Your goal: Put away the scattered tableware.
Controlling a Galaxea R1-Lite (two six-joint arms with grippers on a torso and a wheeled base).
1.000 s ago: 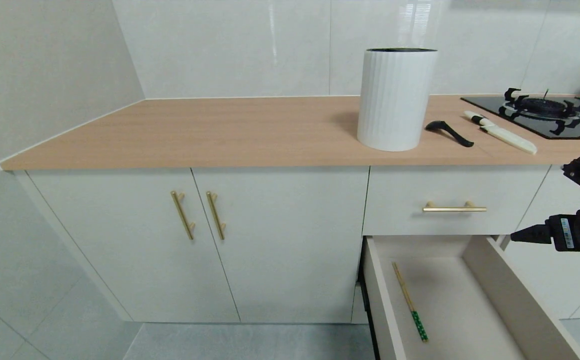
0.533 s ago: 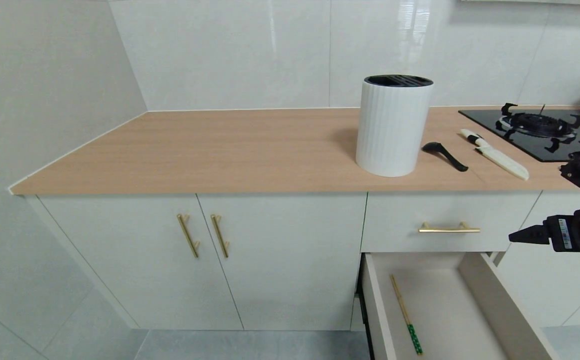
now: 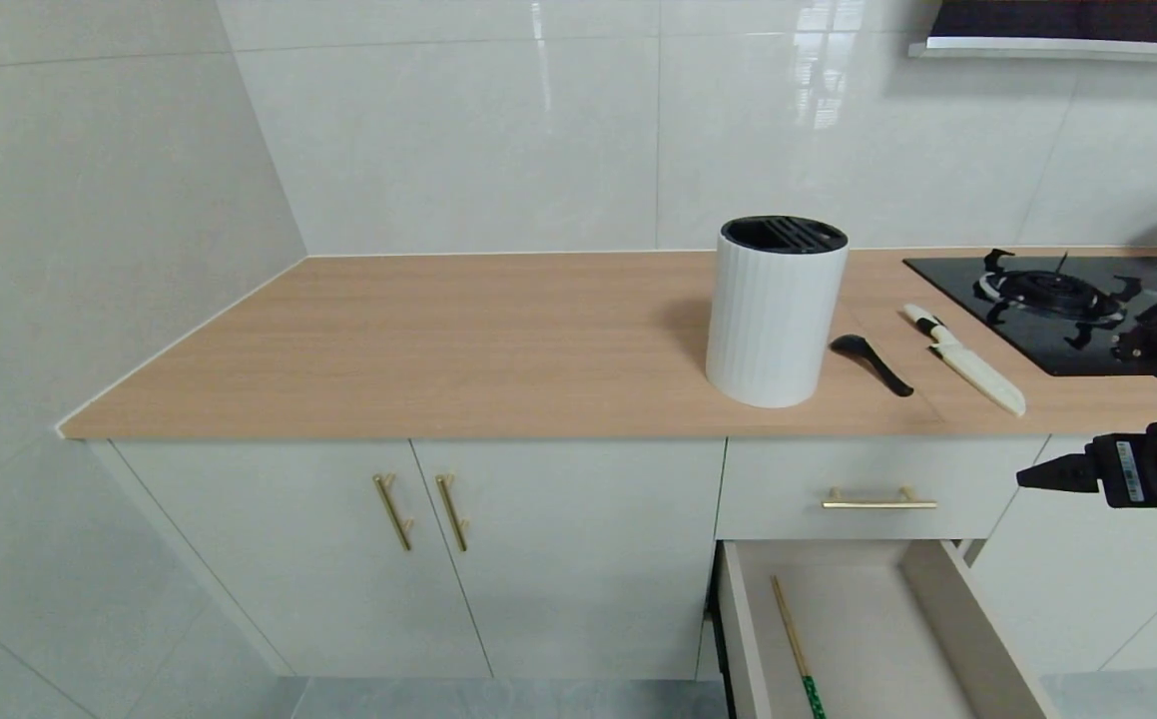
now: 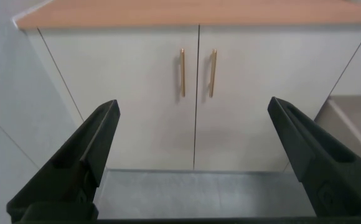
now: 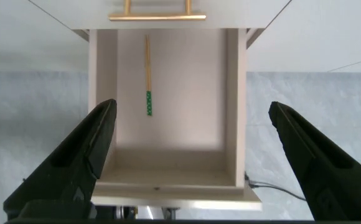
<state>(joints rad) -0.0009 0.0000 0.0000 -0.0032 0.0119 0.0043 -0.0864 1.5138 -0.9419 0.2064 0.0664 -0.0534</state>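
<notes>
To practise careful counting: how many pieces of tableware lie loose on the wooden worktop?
2. A black spoon lies just right of the white holder; a pale knife lies between that spoon and the hob. Others may be hidden behind the holder.

Pale tiled wall (image 3: 458,150), wooden counter (image 3: 438,340), grey floor (image 3: 498,701)

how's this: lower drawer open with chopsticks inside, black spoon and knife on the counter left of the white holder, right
Not quite: the head view shows the black spoon and the knife on the counter right of the white holder, not left. The lower drawer is open with chopsticks inside, as you say.
</notes>
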